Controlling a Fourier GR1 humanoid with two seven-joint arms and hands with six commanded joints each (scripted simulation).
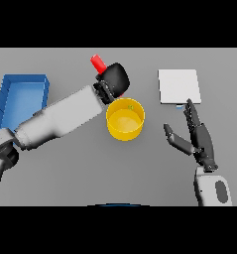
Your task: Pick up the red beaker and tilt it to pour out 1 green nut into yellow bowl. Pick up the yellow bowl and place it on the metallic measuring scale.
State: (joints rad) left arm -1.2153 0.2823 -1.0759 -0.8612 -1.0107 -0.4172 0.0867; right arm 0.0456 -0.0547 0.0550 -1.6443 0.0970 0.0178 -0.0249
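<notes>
My left hand is shut on the red beaker, which sticks out tilted up and to the left, just behind the yellow bowl. The bowl stands at the table's middle, and a small green nut lies inside it near the far rim. The metallic measuring scale is a flat pale square at the back right. My right hand is open with straight fingers, to the right of the bowl and just in front of the scale, touching nothing.
A blue bin stands at the left edge of the table, next to my left forearm.
</notes>
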